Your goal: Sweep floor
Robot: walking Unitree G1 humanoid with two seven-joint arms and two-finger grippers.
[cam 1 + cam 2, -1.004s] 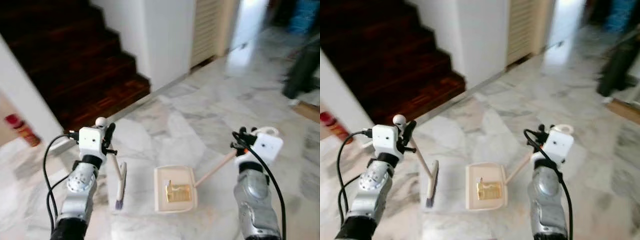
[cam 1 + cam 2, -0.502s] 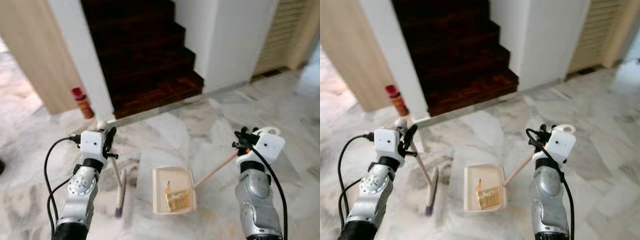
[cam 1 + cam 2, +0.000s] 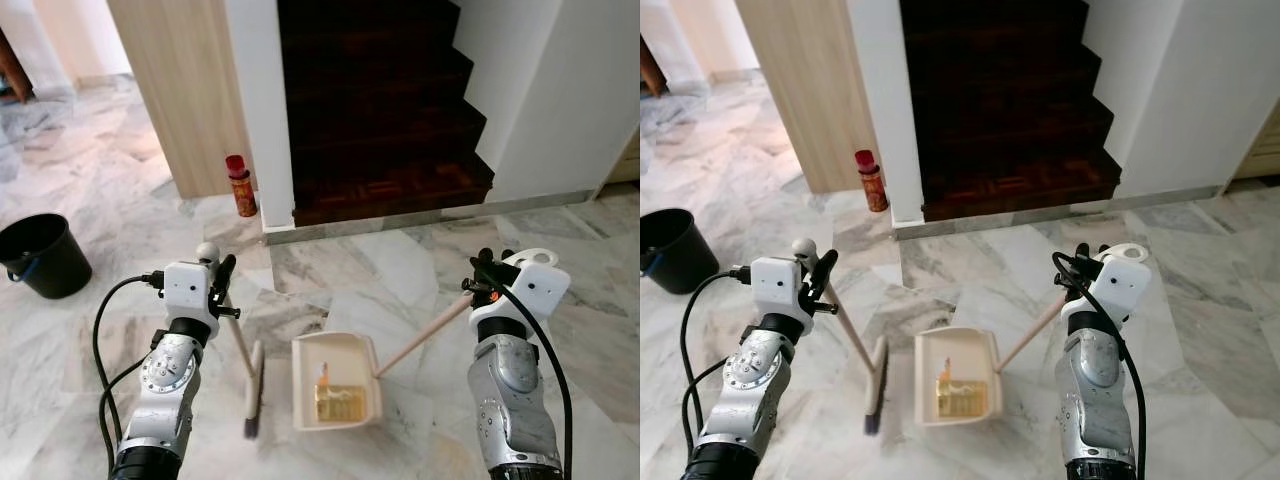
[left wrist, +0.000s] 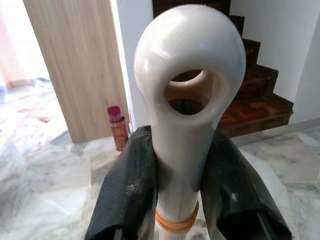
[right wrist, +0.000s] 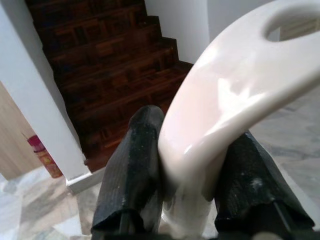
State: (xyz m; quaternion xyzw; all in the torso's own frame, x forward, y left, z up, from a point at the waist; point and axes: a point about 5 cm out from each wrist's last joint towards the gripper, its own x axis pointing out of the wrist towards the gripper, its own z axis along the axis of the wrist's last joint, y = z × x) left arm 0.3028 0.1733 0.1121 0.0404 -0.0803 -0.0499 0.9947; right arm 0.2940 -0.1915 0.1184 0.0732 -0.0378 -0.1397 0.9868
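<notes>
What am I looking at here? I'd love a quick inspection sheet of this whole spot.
Surface: marble floor.
Job's things: broom; dustpan holding yellowish debris.
Clutter: black bucket; red can by the wall.
End effectors: left end effector shut on broom handle; right end effector shut on dustpan handle.
Cables: black cable looping off left arm.
Surroundings: dark wooden stairs, white walls.

2 silver arms, white wrist boxes, black cables.
</notes>
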